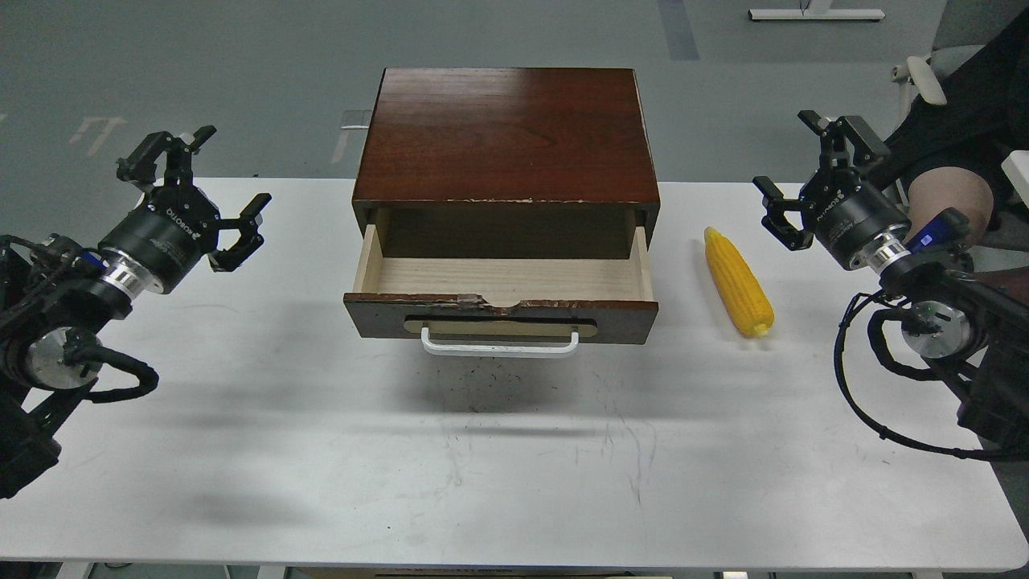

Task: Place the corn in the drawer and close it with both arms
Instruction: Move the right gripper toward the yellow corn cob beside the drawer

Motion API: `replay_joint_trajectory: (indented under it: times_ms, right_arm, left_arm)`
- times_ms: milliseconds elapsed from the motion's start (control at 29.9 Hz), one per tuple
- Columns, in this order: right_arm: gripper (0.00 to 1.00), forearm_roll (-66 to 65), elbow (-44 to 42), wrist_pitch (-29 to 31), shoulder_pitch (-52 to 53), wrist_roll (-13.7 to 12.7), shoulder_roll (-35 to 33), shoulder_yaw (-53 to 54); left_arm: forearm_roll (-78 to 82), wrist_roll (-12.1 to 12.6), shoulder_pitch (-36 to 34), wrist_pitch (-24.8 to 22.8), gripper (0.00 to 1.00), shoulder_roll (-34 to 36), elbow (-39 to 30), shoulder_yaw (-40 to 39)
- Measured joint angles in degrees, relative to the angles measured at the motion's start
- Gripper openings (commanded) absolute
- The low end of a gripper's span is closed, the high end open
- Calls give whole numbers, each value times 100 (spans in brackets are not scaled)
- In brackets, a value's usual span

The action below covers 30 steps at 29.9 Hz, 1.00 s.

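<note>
The corn (738, 281) is a bright yellow ear lying on the white table, just right of the drawer (505, 283). That drawer is pulled out of the dark reddish-brown wooden box (506, 137), showing an empty pale wood floor, a chipped front edge and a white bar handle (499, 346). My left gripper (195, 195) hovers open far left of the box, holding nothing. My right gripper (796, 178) hovers open to the upper right of the corn, apart from it, also holding nothing.
The white table (498, 466) spreads wide in front of the box. A person's arm (953, 197) and a chair sit just past the right arm at the table's far right corner. Grey floor lies behind.
</note>
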Motion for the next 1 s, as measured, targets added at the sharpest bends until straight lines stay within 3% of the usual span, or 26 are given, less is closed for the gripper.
replay_joint_trajectory:
  times_ms: [434,768,1002]
  right_arm:
    - [100,-327,123,-2,188,0,-217,-177]
    - [100,-3660,186,-140,1216,1,-943,-825]
    - [100,-5658,133,-1397,1621,1,-831,-2400]
  left_arm:
    - [36,33,-24,0,99,35,19,63]
    - [259,-61,-341,0,99,90,23,99]
    - [314,-277,-350,0,99,82,-6,96]
